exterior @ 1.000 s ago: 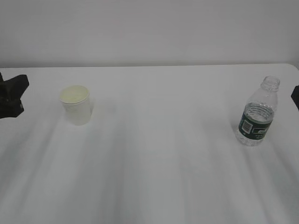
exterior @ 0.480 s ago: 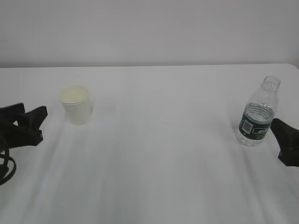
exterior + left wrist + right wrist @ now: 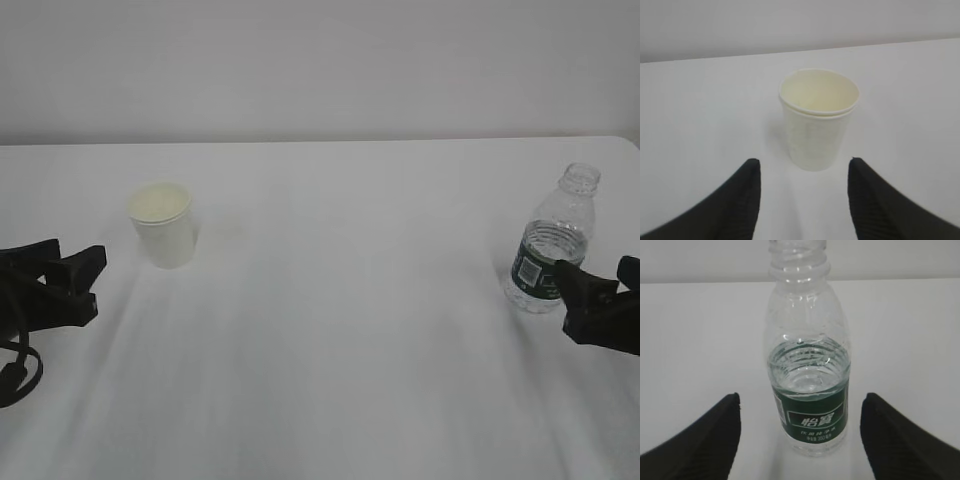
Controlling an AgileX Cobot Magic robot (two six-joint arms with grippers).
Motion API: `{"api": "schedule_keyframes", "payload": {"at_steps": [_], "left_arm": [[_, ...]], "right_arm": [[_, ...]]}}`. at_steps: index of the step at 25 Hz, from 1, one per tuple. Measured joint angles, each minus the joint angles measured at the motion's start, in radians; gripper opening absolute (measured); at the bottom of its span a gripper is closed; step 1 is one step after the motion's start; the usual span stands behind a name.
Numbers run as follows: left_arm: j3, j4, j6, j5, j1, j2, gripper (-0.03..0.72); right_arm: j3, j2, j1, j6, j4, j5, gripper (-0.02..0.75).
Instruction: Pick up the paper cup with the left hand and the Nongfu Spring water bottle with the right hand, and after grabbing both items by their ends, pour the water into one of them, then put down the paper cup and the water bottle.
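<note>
Exterior view: the paper cup [image 3: 162, 224] and the C'estbon water bottle [image 3: 552, 245] stand upright, well apart on the tabletop [image 3: 340, 320]; this looks like the approach step.

Left wrist view: the left hand [image 3: 804, 192] has its fingers [image 3: 742, 200] released, short of the cup.

Right wrist view: the right hand [image 3: 799, 440] has its fingers spread wide, flanking the bottle without touching. Next, each should advance, then clamp.

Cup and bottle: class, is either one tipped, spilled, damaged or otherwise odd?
Nothing stands out. The cup stands upright and looks empty; the capless bottle stands upright, part full of water, with no spill on the table.
</note>
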Motion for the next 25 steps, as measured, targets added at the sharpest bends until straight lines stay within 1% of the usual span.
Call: {"api": "schedule_keyframes", "payload": {"at_steps": [6, 14, 20, 25], "left_arm": [[0.0, 0.004, 0.0, 0.0, 0.0, 0.027, 0.398], [0.0, 0.026, 0.0, -0.004, 0.0, 0.057, 0.397], [-0.017, 0.051, -0.001, -0.004, 0.0, 0.119, 0.397], [-0.017, 0.054, -0.001, -0.004, 0.0, 0.125, 0.396]], "right_arm": [[-0.035, 0.095, 0.0, -0.012, -0.005, 0.0, 0.574], [-0.078, 0.16, 0.0, -0.053, -0.005, 0.0, 0.657], [-0.115, 0.19, 0.0, -0.054, -0.005, 0.0, 0.662], [-0.16, 0.229, 0.0, -0.055, -0.005, -0.001, 0.664]]}}
